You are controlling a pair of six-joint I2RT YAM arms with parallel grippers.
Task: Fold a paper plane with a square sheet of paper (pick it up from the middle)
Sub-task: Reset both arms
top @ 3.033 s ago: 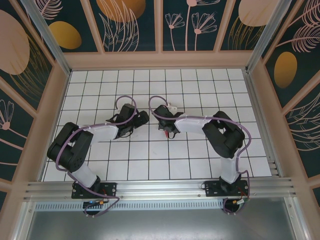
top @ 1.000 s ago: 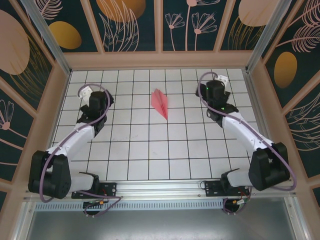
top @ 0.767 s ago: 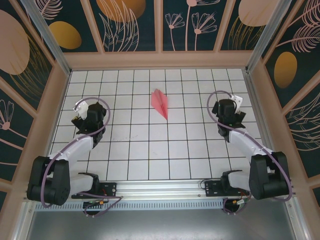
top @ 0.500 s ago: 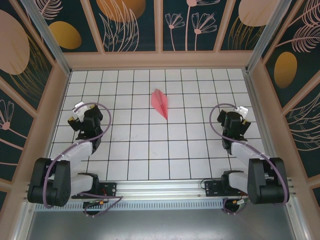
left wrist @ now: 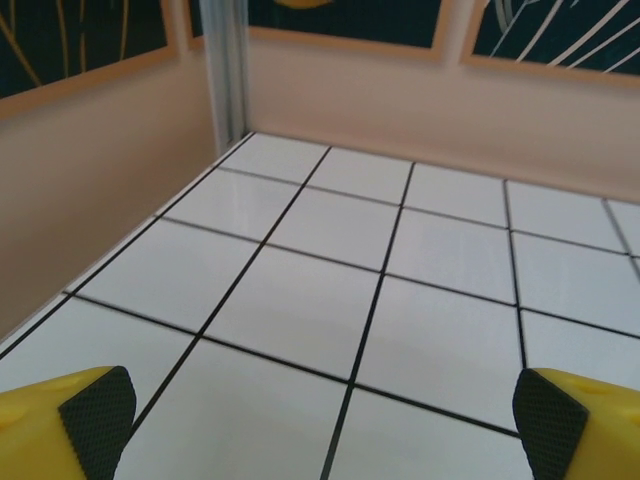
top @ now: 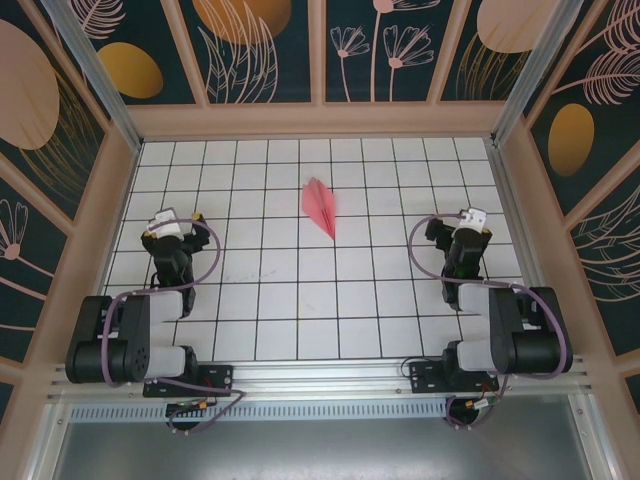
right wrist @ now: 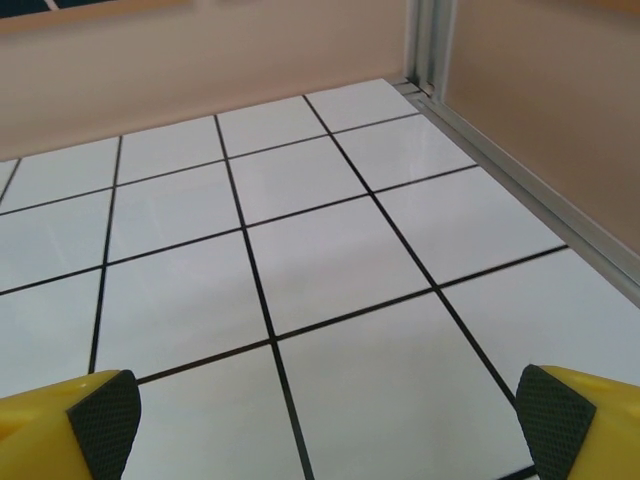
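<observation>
The slim pink folded paper plane (top: 320, 208) lies flat toward the white gridded table's (top: 300, 300) far edge, long axis roughly far-to-near. The left gripper (top: 175, 223) and the right gripper (top: 462, 225) gape empty near the side edges, the plane between them, seemingly equidistant.

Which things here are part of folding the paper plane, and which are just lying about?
Part of the job:
- paper plane, already folded, lying on the far middle tiles
- left gripper and right gripper, both open and holding nothing

Just surroundings:
- white gridded table
- patterned walls
</observation>
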